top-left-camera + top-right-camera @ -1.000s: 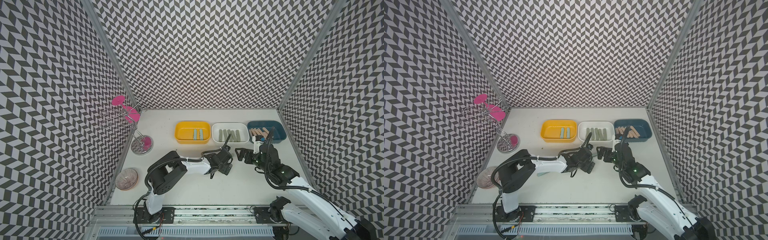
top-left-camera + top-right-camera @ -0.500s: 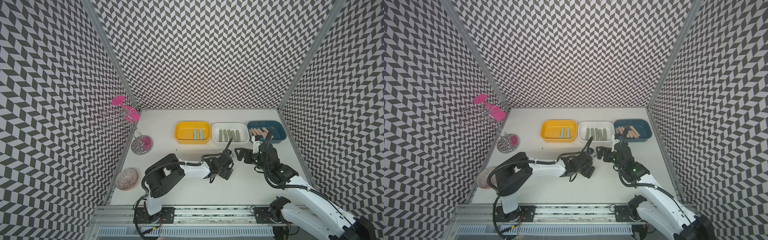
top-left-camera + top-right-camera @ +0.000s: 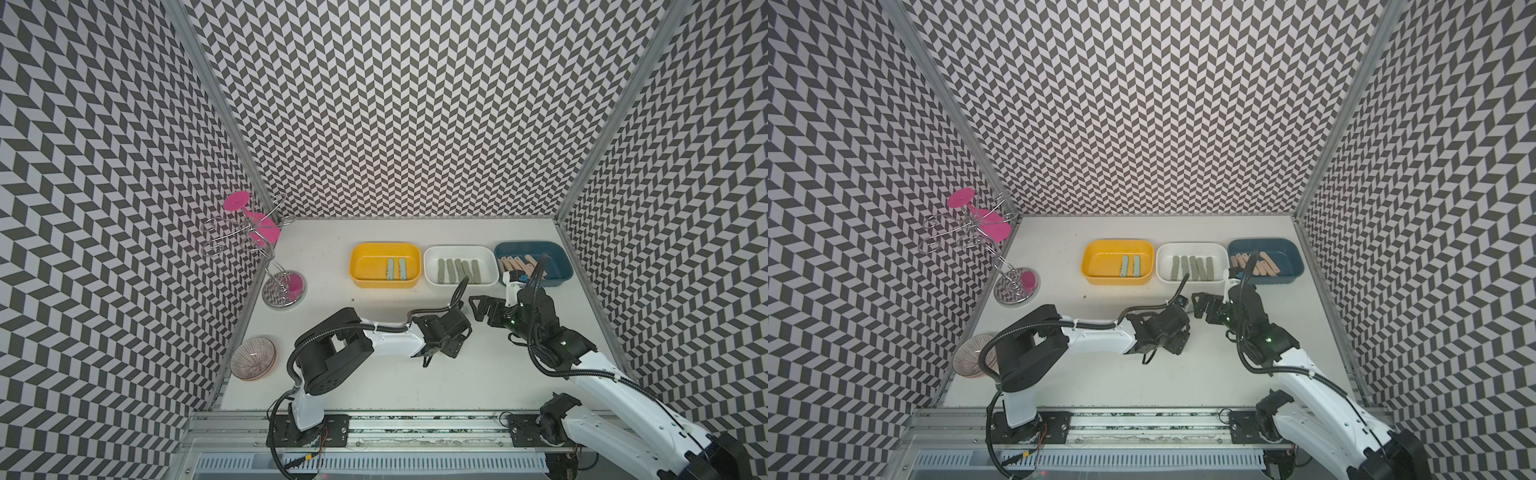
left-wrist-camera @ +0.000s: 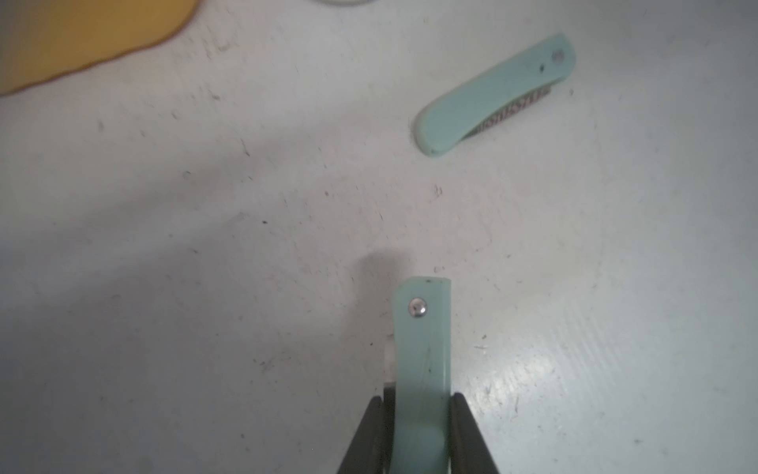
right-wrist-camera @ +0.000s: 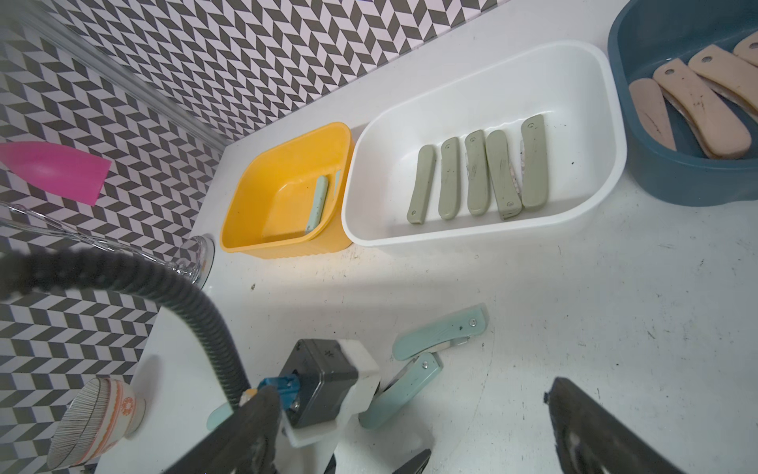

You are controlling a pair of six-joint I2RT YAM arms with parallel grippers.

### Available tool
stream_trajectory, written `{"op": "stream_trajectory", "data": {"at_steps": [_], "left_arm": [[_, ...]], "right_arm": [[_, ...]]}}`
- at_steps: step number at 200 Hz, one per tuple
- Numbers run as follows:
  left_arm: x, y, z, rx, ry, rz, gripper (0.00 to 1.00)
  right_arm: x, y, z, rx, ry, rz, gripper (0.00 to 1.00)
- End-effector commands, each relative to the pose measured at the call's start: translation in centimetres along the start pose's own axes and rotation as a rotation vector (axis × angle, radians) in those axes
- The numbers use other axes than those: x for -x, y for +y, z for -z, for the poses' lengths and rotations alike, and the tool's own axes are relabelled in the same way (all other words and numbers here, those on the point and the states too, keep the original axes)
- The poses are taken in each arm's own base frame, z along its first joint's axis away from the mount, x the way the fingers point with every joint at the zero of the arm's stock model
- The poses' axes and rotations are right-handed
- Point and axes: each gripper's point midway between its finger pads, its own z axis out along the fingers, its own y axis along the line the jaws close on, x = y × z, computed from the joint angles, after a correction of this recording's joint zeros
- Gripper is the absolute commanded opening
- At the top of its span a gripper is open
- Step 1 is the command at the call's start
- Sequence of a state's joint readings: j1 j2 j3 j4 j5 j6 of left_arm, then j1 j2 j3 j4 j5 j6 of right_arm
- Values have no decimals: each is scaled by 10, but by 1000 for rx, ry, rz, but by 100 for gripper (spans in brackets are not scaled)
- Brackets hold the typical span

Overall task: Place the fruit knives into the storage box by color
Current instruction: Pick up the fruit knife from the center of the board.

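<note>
My left gripper is shut on a mint-blue fruit knife, one jaw against each long side, low over the table. A second mint knife lies loose just beyond it. In the right wrist view the held knife and the loose one lie side by side. My right gripper hangs open and empty just right of the left gripper. The yellow box holds two mint knives. Several sage knives fill the white box, and peach knives lie in the blue box.
A wire stand with a pink glass stands by the left wall. A striped bowl sits at the front left. A mint rounded end pokes out from behind the left wrist. Patterned walls close three sides.
The left gripper has shifted slightly toward the table's front, and its jaws have closed from wide open onto the mint-blue knife. The right arm has not moved.
</note>
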State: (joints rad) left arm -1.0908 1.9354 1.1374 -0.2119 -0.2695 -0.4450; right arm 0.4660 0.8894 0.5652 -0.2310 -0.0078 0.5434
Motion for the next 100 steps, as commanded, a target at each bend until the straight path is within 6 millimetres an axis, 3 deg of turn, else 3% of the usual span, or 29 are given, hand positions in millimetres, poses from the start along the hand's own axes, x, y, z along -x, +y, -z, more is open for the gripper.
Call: {"op": "stream_trajectory", "data": {"at_steps": [1, 48, 100], "left_arm": [[-30, 25, -14, 149, 99, 0, 68], [-30, 26, -20, 162, 103, -17, 55], [-41, 30, -17, 163, 115, -17, 29]], "right_arm": [[10, 5, 1, 29, -47, -12, 99], [13, 6, 3, 31, -55, -6, 99], [14, 6, 3, 34, -57, -8, 99]]}}
